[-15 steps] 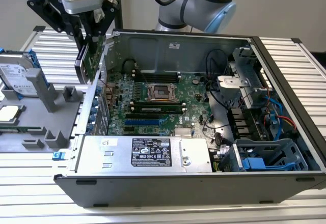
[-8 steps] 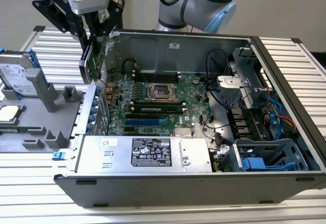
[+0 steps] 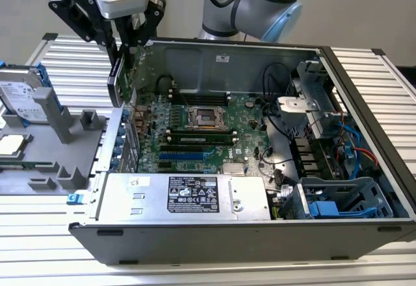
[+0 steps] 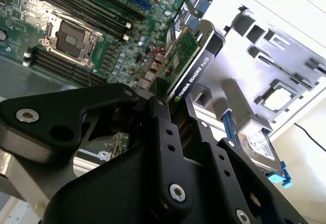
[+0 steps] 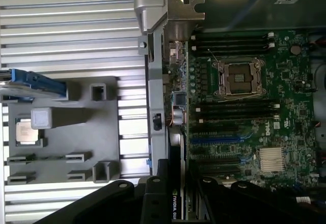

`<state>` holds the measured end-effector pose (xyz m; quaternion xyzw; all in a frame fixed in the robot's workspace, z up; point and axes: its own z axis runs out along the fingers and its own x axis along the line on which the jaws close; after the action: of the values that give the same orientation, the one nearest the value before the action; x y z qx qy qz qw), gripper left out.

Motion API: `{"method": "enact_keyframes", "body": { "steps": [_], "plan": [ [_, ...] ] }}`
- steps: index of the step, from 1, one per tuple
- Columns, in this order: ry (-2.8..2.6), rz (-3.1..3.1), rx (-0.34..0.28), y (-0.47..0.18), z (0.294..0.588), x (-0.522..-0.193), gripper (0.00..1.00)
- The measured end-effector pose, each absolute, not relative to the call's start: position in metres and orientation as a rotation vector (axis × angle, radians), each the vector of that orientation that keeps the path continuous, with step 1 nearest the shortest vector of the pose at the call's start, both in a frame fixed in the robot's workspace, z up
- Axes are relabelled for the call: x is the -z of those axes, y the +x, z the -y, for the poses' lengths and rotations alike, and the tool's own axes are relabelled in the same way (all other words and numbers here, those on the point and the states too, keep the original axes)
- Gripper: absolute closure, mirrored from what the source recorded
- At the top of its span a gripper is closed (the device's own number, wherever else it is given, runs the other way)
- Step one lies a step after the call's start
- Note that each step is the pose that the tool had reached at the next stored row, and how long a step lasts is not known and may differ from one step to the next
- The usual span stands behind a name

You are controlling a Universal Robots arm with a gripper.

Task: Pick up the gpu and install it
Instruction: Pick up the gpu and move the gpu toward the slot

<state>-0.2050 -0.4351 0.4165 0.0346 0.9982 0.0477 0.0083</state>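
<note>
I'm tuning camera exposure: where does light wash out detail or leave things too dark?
In the second wrist view the table is blown out to white and the gripper, jaws shut on the gpu, is near-black; the exterior view is evenly lit.

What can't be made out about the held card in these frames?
- Flat green-and-black GPU card, second wrist view: its clamped end is hidden by the black gripper.
- First wrist view: the card is cut off by the picture's edge and flanked by the gripper's body.
- Exterior view: the card shows edge-on, so its faces and connector edge cannot be made out.
</note>
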Motion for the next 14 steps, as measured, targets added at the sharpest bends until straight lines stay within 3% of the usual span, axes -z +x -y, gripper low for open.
{"method": "enact_keyframes", "body": {
  "steps": [14],
  "plan": [
    [0.108, -3.12, -0.149, -0.192, 0.435, -0.417, 1.0]
  ]
}}
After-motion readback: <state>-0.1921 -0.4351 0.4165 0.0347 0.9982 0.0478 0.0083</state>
